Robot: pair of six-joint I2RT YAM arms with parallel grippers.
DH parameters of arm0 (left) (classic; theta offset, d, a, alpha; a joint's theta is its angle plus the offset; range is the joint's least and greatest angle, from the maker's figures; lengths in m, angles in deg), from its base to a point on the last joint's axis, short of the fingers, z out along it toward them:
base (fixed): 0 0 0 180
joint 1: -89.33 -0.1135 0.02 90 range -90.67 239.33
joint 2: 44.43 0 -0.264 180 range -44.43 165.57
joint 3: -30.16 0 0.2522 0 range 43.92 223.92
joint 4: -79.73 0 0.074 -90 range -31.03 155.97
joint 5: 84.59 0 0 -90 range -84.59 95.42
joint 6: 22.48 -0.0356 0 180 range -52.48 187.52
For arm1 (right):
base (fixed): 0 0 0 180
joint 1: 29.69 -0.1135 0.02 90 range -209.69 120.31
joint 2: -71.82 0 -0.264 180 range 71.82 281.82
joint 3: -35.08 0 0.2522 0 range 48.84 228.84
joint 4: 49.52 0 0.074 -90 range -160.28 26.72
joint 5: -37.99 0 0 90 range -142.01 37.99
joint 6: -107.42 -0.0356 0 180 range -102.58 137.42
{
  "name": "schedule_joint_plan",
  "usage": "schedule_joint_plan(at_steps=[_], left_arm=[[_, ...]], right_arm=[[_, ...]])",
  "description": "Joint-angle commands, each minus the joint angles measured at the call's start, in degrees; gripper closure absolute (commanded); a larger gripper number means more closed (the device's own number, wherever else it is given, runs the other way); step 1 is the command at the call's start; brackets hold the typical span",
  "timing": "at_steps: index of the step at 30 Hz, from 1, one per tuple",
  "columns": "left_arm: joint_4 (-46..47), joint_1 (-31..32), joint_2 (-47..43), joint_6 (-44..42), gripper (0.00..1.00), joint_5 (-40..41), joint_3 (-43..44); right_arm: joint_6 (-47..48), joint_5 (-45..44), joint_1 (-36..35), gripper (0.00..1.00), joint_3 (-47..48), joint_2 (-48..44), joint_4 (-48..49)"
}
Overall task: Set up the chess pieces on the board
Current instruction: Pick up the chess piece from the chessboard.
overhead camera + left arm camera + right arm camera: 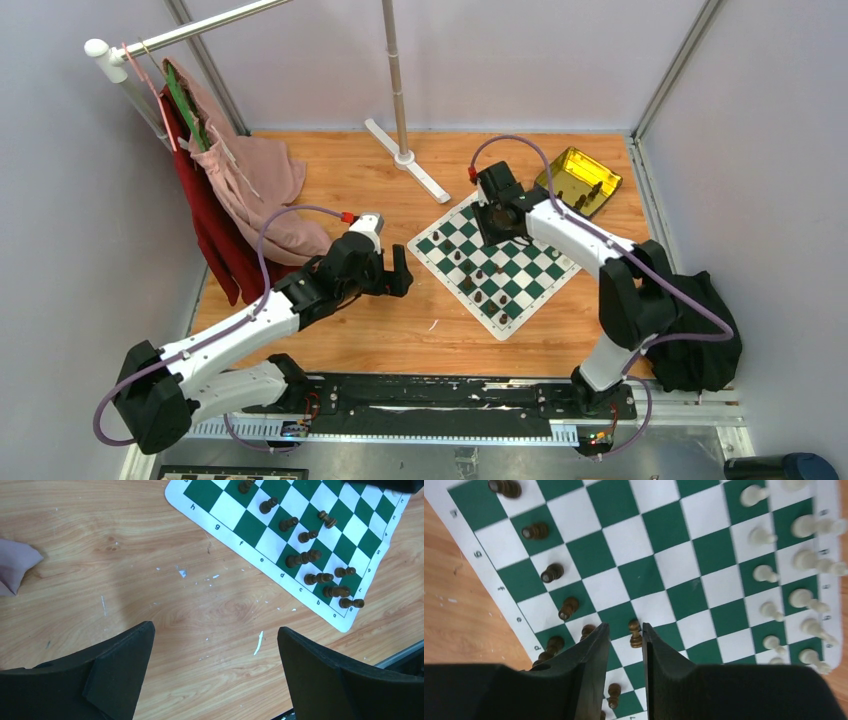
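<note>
Your right gripper [625, 626] hangs over the green-and-white checked board mat [533, 272], which lies skewed on the wooden table [400, 330], right of centre. Its jaws stand narrowly apart with one dark brown pawn [635, 633] on the board beyond them; they hold nothing. Other dark brown pieces [310, 557] line the board's near-left side, cream pieces [769, 572] the opposite side. Your left gripper [215, 628] gapes wide over bare wood left of the board.
</note>
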Motion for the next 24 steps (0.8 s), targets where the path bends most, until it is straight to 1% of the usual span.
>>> schedule_joint_plan(at_steps=[1, 10, 24], left_arm=[[-1.3, 0.4, 0.1, -1.3, 0.0, 1.2, 2.1], [-1.7, 0.4, 0.5, -2.1, 0.0, 2.5, 2.2], [0.0, 0.4, 2.7, -1.7, 0.0, 2.3, 1.8]], right_arm=[[1.7, 9.0, 1.5, 0.66, 4.3, 4.5, -11.4], [2.1, 10.3, 1.8, 0.66, 7.0, 10.1, -14.5], [3.2, 9.0, 3.4, 0.66, 6.6, 12.6, -14.1]])
